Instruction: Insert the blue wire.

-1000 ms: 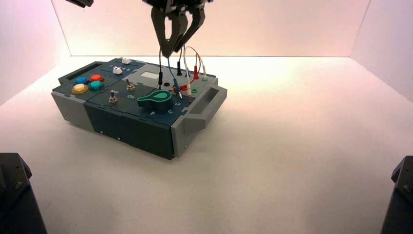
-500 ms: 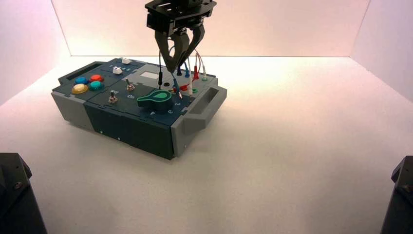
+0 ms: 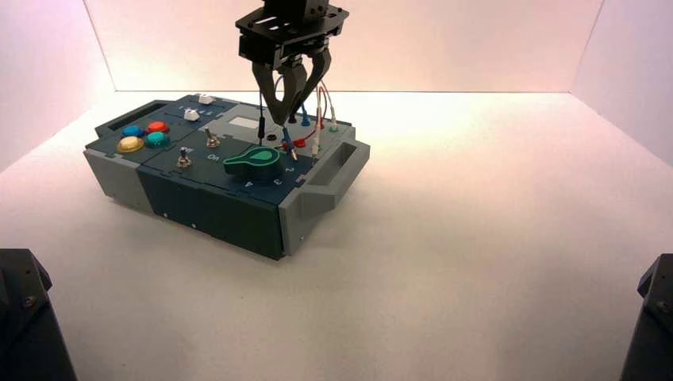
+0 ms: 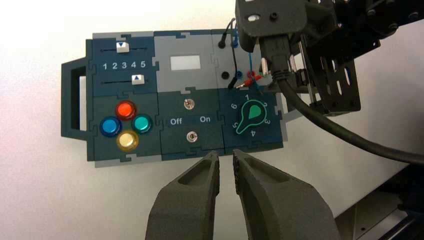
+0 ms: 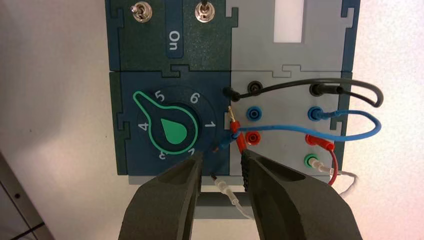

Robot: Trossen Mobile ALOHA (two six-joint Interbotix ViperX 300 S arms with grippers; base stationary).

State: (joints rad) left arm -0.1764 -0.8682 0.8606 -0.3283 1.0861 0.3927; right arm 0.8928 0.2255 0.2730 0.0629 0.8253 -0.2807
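While poised above the box (image 3: 218,213), right gripper (image 5: 222,153): one, fingers wide apart. Blue wire (image 5: 295,129): one, looped, one plug in a blue socket (image 5: 314,113) (outer row), other plug loose near the green-outlined knob (image 5: 175,131). Left gripper (image 4: 226,153): one, idle, beyond the switch side.

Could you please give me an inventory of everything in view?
Box: one, dark blue-green and grey, handled, on the table
Table: one, pale, beneath the box
Buttons: four, red, blue, green, yellow, near left
Sliders: two, white, far left
Switches: two, silver, near middle
Blank panel: one, white, far middle
Knob: one, green-marked, near right
Sockets: several, black, blue, red, green, far right
Blue wire: one, one end plugged in, one loose
Other wires: three, black, red, white, likewise
Fixtures: two, black, high view's lower corners
Right gripper: one, black, above the loose blue plug
Left gripper: one, black, outside the high view
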